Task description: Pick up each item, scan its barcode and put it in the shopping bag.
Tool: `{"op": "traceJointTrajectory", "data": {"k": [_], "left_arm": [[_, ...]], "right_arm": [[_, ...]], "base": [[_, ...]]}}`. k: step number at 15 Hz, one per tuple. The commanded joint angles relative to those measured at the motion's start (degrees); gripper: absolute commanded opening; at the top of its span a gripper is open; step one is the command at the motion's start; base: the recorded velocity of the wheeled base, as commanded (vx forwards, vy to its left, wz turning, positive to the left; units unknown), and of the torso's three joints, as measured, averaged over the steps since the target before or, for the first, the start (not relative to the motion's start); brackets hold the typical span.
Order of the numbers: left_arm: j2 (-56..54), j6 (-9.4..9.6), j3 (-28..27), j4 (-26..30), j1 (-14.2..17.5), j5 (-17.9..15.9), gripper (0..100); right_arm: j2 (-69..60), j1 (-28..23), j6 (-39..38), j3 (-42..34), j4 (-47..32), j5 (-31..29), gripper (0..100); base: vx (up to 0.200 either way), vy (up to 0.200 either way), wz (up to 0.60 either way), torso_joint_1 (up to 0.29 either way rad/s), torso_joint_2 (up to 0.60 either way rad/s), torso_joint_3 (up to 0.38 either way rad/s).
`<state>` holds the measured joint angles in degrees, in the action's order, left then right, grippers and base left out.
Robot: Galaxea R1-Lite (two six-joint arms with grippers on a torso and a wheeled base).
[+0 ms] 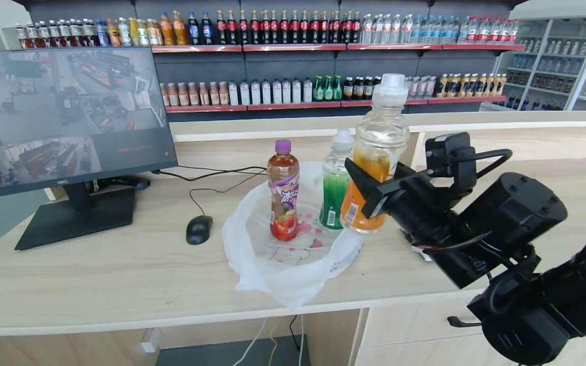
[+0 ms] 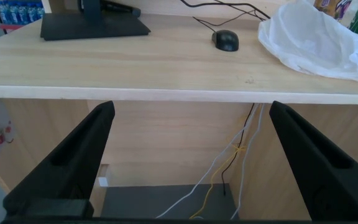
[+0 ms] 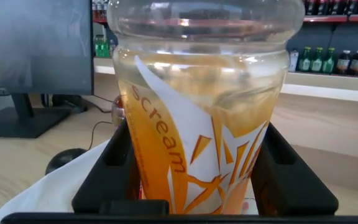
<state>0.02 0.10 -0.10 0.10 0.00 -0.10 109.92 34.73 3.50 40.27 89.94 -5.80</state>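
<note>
Looking down from the head view, I see my right hand (image 1: 369,190) closed around a clear plastic bottle of orange drink with a white cap (image 1: 379,137). It is held upright, clear of the pale wooden surface (image 1: 120,274), just right of a crumpled white plastic shopping bag (image 1: 272,264). A red drink bottle with a purple cap (image 1: 283,198) stands on the bag's spread plastic, so I judge that item done. A green drink bottle with a white cap (image 1: 334,188) stands at the bag's far edge; I cannot tell if it is inside. A black monitor (image 1: 59,117) and a black mouse (image 1: 199,229) sit to the left.

From the left wrist view, my left hand (image 2: 194,186) is open and empty, hanging below the surface's front edge, with the bag (image 2: 316,40) up to one side.

From the right wrist view, the black fingers (image 3: 107,168) clamp the orange bottle (image 3: 204,93) on both sides, with the bag's white plastic beneath it.

My judgement: one item is bagged, perhaps two. The orange bottle has yet to go in, and I cannot tell whether its barcode has been scanned.
</note>
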Motion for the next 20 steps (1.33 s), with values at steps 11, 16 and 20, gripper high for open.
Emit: {"op": "traceJointTrajectory", "data": {"k": [11, 16, 20], "left_arm": [[0.0, -0.01, 0.0, 0.0, 0.0, 0.0, 100], [0.0, -0.01, 0.0, 0.0, 0.0, 0.0, 100], [0.0, -0.01, 0.0, 0.0, 0.0, 0.0, 100]], "right_arm": [[12.9, 4.4, 0.0, 9.4, 0.1, 0.9, 0], [15.7, 3.9, -0.5, 11.4, 0.1, 0.9, 0], [16.8, 4.1, -0.7, 13.4, 0.1, 0.9, 0]], "base": [[0.0, 0.0, 0.0, 0.0, 0.0, 0.0], [0.0, 0.0, 0.0, 0.0, 0.0, 0.0], [0.0, 0.0, 0.0, 0.0, 0.0, 0.0]]}}
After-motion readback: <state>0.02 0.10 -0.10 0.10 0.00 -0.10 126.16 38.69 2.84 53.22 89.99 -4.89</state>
